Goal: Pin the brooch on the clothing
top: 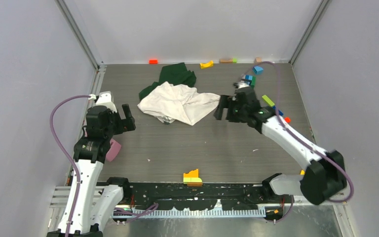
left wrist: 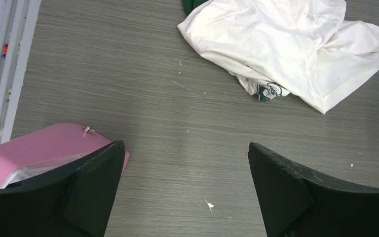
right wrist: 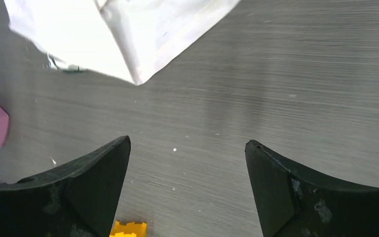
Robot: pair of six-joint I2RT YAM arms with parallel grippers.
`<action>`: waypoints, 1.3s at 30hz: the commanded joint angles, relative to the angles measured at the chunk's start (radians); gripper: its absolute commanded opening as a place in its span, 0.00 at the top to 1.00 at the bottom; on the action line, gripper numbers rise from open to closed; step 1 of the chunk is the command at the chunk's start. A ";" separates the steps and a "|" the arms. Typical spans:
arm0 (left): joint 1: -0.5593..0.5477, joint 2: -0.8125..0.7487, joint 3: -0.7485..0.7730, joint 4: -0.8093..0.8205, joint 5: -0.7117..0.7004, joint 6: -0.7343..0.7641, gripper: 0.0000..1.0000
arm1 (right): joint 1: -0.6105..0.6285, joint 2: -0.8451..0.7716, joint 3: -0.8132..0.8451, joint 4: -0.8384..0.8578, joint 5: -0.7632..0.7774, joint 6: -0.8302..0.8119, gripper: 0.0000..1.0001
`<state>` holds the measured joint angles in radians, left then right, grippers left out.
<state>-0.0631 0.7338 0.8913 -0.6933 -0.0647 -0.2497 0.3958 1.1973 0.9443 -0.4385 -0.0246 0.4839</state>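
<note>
I see a pink case (top: 113, 149) at the grey table's (top: 227, 148) left edge, yellow-orange blocks (top: 192, 177) near front, red block (top: 153, 61) and yellow block (top: 207, 64) by back wall, green block (top: 268, 100) on right.

This is a robotics lab test cell: a grey wood-grain table (top: 227, 148) boxed in on three sides by plain pale walls (top: 24, 74) held in bare metal posts (top: 81, 37). The left arm (top: 86, 168) and the right arm (top: 291, 140), white and black with purple cables (top: 69, 98), are bolted to a black rail (top: 202, 192) at its near edge. A crumpled shirt (top: 177, 101) and scattered coloured toy blocks (top: 192, 176) lie on the table.
</note>
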 commanded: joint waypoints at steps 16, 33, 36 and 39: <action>0.007 -0.001 -0.009 0.006 0.031 0.020 0.00 | 0.423 0.891 0.611 0.128 0.276 -0.148 0.20; 0.013 -0.047 -0.015 0.012 0.032 0.024 0.02 | 0.426 0.561 0.730 0.061 0.441 -0.239 0.99; 0.014 -0.058 -0.015 0.014 0.032 0.027 0.02 | 0.426 0.457 0.828 -0.019 0.426 -0.280 0.99; 0.015 -0.080 -0.018 0.018 0.035 0.027 0.02 | 0.426 0.324 0.919 -0.057 0.400 -0.298 0.99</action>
<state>-0.0563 0.6861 0.8776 -0.6956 -0.0422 -0.2417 0.8207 1.7409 1.7191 -0.4568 0.3687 0.2356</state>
